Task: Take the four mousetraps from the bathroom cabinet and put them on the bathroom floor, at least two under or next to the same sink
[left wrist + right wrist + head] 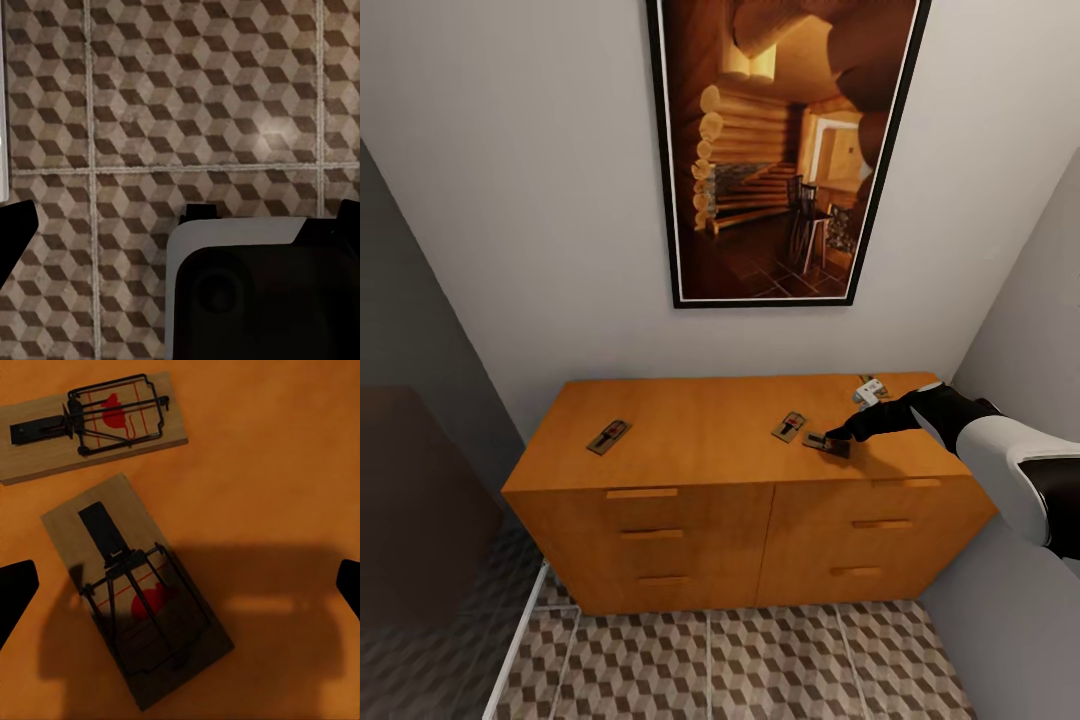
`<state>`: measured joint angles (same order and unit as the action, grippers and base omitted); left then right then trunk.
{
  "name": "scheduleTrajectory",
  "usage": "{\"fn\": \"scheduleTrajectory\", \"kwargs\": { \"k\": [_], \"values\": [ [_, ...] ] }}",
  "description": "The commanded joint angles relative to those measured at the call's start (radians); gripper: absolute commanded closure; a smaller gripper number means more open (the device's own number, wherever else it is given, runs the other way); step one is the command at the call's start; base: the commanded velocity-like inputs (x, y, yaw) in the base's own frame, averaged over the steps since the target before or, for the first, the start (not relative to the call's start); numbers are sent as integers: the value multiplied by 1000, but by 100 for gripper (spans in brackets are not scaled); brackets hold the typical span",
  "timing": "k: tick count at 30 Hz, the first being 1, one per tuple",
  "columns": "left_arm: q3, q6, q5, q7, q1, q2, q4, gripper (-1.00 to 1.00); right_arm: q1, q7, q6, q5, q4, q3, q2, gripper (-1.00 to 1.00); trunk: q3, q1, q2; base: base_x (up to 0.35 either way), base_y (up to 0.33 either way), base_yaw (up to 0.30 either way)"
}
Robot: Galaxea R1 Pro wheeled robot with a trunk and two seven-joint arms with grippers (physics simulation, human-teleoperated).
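Four mousetraps lie on the flat top of the orange-brown cabinet (690,440): one at the left (608,436), one right of the middle (790,427), one beside it (827,443), and one at the back right corner (871,389). My right gripper (840,436) hovers just above the third trap. In the right wrist view that mousetrap (135,600) sits between the wide-apart fingertips (15,596), off to one side, with its neighbour (90,424) beyond; the gripper (180,589) is open and holds nothing. My left gripper (180,225) is open over the cube-patterned bathroom floor (180,97).
A large framed picture (785,150) hangs on the wall above the cabinet. Walls close in on both sides, and a dark panel (410,500) stands at the left. Patterned floor tiles (740,660) lie in front of the drawers. Part of my white and black body (255,292) shows below the left gripper.
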<state>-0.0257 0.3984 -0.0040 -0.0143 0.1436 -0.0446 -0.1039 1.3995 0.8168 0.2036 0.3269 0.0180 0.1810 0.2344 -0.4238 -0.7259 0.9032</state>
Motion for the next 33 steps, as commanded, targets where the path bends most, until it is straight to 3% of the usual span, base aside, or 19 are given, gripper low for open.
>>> {"fn": "scheduleTrajectory", "kwargs": {
  "k": [1,33],
  "values": [
    [-2,3,-1,-1,1,0,1,-100,0,4,8,-8,2,8,0,-100,-1,0,1,-3,1,0],
    [-2,3,-1,-1,1,0,1,-100,1,4,8,-8,2,7,1,-100,-13,0,1,0,0,0]
  ]
}}
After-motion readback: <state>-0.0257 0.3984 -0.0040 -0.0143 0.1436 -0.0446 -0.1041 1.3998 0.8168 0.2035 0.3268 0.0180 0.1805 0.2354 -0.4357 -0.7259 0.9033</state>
